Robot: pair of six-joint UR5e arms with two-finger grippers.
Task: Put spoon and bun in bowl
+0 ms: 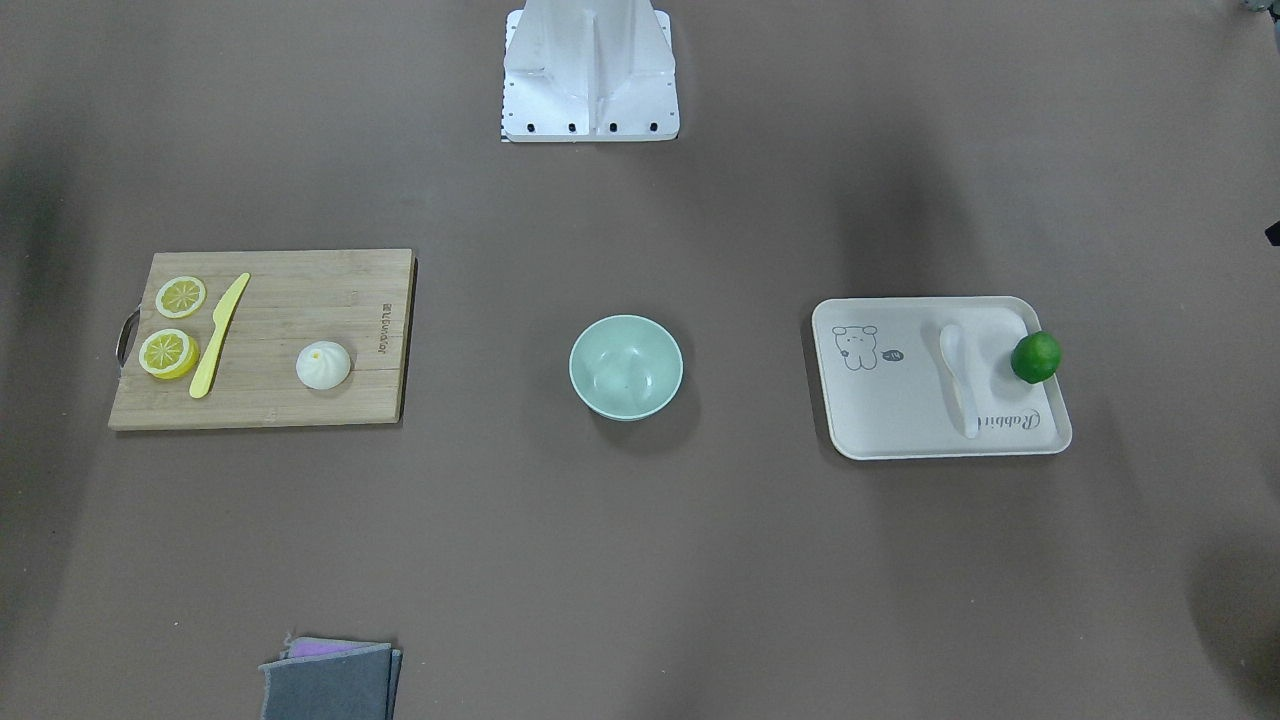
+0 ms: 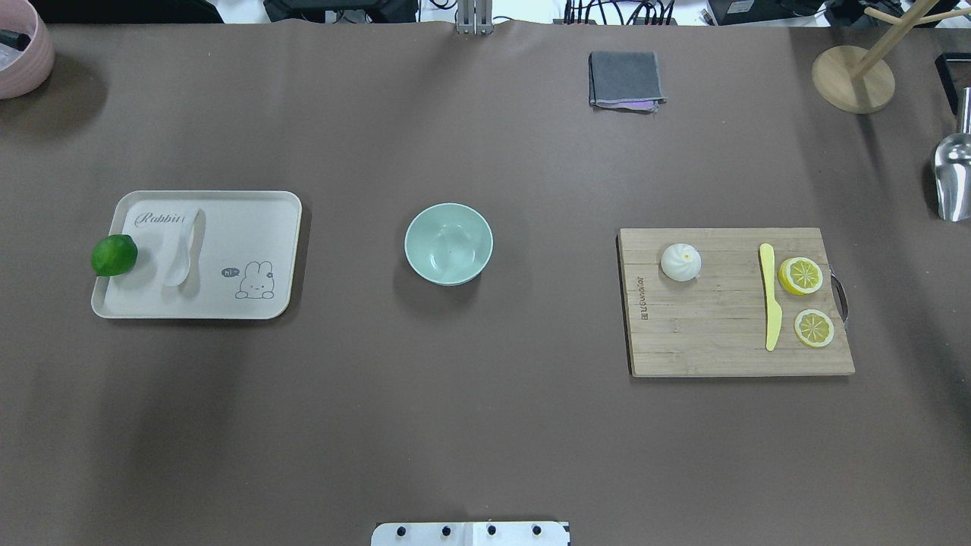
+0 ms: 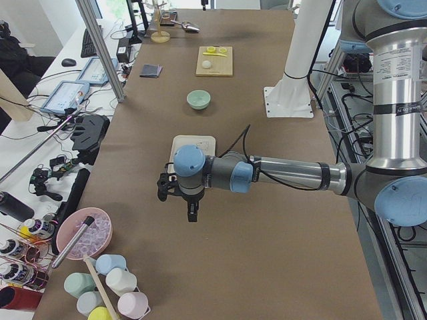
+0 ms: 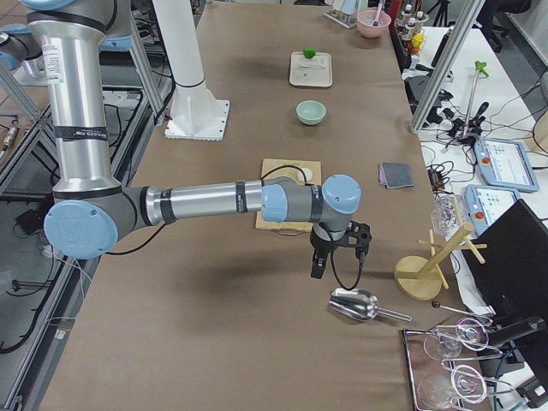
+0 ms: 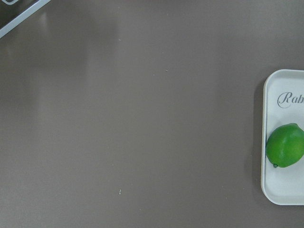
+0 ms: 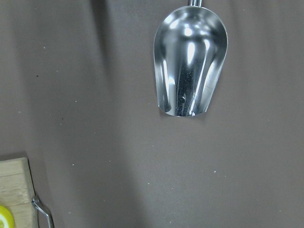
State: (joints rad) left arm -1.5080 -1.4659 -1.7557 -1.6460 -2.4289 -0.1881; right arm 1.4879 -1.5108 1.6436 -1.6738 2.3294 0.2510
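Printed in script on the white tray [image 2: 281, 205], left of centre on the table [image 2: 485, 417]: "Rabbit", plus a cartoon rabbit and a small "hi~" bubble near the right end. Lying across the end of that word, the spoon [image 2: 184, 246], scoop toward the robot's side, handle pointing far. Perched at the tray's left edge, a green lime [image 2: 114, 255].

Burned along the left edge of the bamboo cutting board [image 2: 721, 349], at right: a maker's mark, too small to read. Resting on the board's far left part, the bun [image 2: 680, 262], well apart from a yellow knife [image 2: 770, 296] and two lemon slices [image 2: 800, 274] further right.

Standing alone between tray and board, the bowl [image 2: 448, 243].

Beyond the tray's left end, the left hand [image 3: 190, 212], fingers down over bare table; open or closed, cannot tell. Right of the board, near a metal scoop [image 6: 190, 66], the right hand [image 4: 317, 267]; same doubt.

At the far edge, a folded grey cloth [image 2: 625, 79].
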